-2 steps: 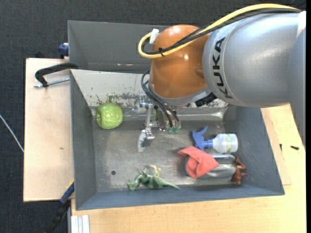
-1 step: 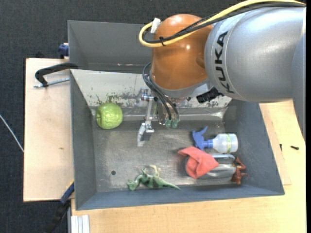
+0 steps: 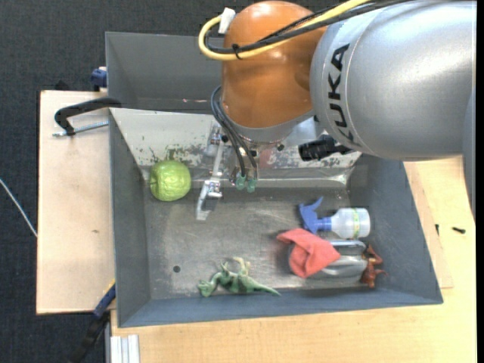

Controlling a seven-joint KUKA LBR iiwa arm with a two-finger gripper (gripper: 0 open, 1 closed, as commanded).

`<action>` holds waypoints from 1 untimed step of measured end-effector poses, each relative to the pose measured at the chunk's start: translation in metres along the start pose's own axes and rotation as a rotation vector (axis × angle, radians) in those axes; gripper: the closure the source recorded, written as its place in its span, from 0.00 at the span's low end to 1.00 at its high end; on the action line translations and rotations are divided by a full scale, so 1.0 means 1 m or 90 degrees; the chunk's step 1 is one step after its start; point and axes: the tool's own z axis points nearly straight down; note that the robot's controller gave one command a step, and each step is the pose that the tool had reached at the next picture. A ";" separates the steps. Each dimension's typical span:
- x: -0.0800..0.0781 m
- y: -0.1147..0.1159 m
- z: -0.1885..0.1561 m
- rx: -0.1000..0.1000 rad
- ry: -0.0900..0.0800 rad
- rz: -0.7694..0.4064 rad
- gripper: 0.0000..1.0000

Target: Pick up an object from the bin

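The silver arm [image 3: 401, 66], with its orange wrist cover [image 3: 265, 66] and yellow cable, reaches in from the right and hangs over the back half of the grey metal bin [image 3: 128, 278]. Below the cover, the gripper [image 3: 206, 200] hangs low near the back wall, left of the middle. Whether the pincer is wide or narrow cannot be told, and nothing shows in its grasp. The front right corner holds a small cluster. A white plastic spray bottle with a blue trigger head [image 3: 336, 222] lies on its side, long axis left to right, head to the left. Touching its front side is a crumpled red cloth [image 3: 306, 252], draped over the left end of a clear plastic bottle [image 3: 344, 267]. That bottle also lies left to right, with a small brown piece [image 3: 371, 268] at its right end. The round, pale green apple [image 3: 170, 181] sits at the back left by the wall, just beside the gripper's left side. It stands well apart from the cluster, with bare floor around it and nothing over it. Being round, it shows no long axis, and which way it points cannot be told. A small green toy lizard [image 3: 236, 281] lies along the front wall, stretched left to right.
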 end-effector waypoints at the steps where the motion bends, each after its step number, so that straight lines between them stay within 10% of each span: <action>1: -0.035 0.032 -0.096 -0.001 -0.001 0.019 1.00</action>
